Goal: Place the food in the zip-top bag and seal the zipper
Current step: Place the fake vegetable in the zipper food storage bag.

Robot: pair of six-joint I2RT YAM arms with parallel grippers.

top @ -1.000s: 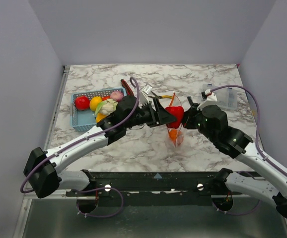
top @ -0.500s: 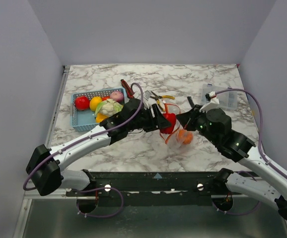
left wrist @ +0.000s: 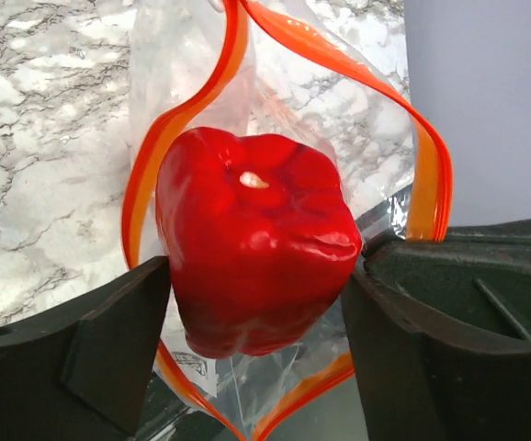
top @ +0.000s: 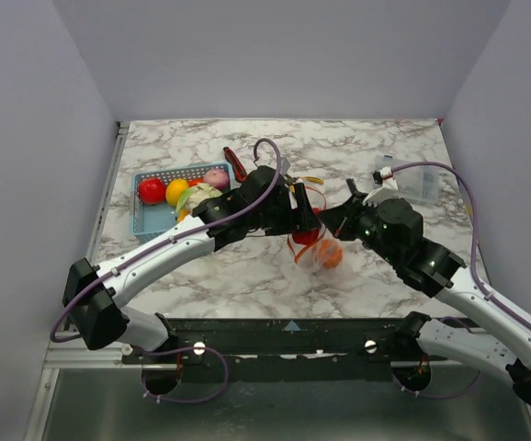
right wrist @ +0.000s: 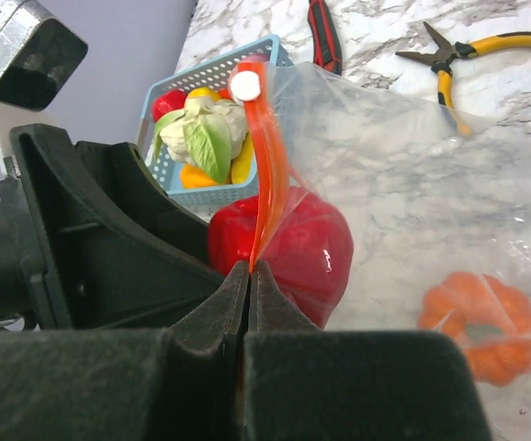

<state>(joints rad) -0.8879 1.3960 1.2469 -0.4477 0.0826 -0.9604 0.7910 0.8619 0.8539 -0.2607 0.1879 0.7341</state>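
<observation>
My left gripper [top: 306, 223] is opening around a glossy red pepper [left wrist: 256, 239] in the open mouth of the zip-top bag [top: 313, 259]. The orange-red zipper [left wrist: 151, 175] loops around the pepper. My right gripper [right wrist: 249, 276] is shut on the zipper strip [right wrist: 270, 175] and holds the bag's mouth up. An orange pumpkin-like toy [right wrist: 472, 322] lies inside the bag on the table. More food sits in a blue basket [top: 146, 225]: a red fruit [top: 152, 189], a yellow one [top: 176, 190], a cauliflower [top: 198, 196] and a purple-pink one [top: 216, 176].
A dark red-handled knife [top: 235, 163] and yellow-handled pliers [right wrist: 458, 60] lie behind the bag. A rigid clear box [top: 417, 179] stands at the back right. Grey walls enclose the marble table on three sides.
My left gripper has carried the red pepper down and slightly left into the bag's mouth. My right gripper has moved only a little with the zipper.
</observation>
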